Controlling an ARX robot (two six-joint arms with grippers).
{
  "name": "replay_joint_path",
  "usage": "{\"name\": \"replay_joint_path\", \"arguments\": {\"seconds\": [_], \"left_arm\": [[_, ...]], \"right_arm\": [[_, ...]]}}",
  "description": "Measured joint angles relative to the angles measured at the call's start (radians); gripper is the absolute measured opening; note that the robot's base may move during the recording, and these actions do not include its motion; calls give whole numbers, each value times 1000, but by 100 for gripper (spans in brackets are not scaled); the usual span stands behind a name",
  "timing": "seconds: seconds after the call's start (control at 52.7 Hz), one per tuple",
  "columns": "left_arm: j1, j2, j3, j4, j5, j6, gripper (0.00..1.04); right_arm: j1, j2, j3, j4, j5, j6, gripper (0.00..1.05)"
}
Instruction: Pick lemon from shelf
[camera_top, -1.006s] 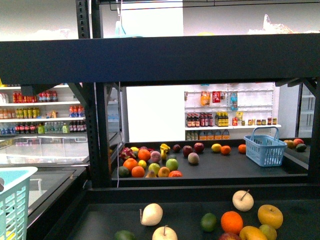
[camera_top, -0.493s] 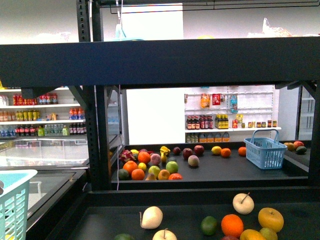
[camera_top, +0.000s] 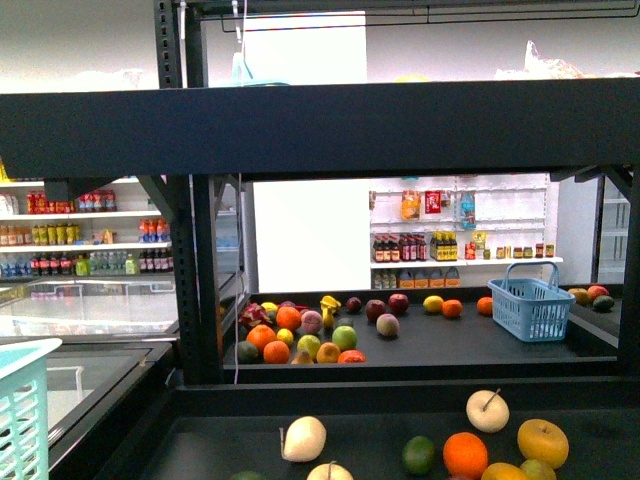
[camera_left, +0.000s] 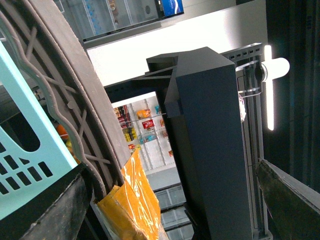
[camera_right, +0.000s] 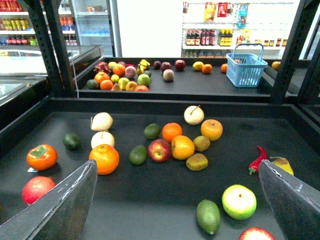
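The shelf (camera_top: 320, 125) is a black metal rack with wide dark tiers of loose fruit. A yellow lemon-like fruit (camera_top: 433, 303) lies on the far tier beside an orange; the right wrist view shows this lemon (camera_right: 198, 65) too. My right gripper (camera_right: 177, 200) hangs open over the near tier (camera_right: 150, 195), nothing between its fingers (camera_right: 65, 200). A green-and-white apple (camera_right: 239, 201) and an avocado (camera_right: 208, 216) lie closest to it. My left gripper (camera_left: 170, 205) is open beside a black shelf post (camera_left: 210, 150). Neither arm shows in the front view.
A blue basket (camera_top: 531, 297) stands on the far tier at the right. A pale teal basket (camera_top: 25, 400) sits at the lower left, with an orange bag (camera_left: 132, 200) next to it. Oranges, apples and a red chilli (camera_right: 257, 159) are scattered on the near tier. White bottle shelves stand behind.
The front view has shifted: the near fruits and the teal basket sit lower and further out of frame than a second ago. Nothing was taken hold of.
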Motion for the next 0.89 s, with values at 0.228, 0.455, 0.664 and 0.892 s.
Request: {"name": "replay_joint_path", "arguments": {"seconds": [0.228, 0.455, 0.664, 0.892], "left_arm": [[-35, -4, -2, -45, -4, 55, 97], [-69, -4, -4, -105, -15, 114, 97], [-90, -1, -4, -135, -19, 147, 97], [-97, -2, -5, -142, -19, 153, 97]], "right_arm": [[0, 0, 0, 0, 0, 0, 97], [0, 0, 0, 0, 0, 0, 97], [0, 0, 0, 0, 0, 0, 97], [0, 0, 0, 0, 0, 0, 97]]}}
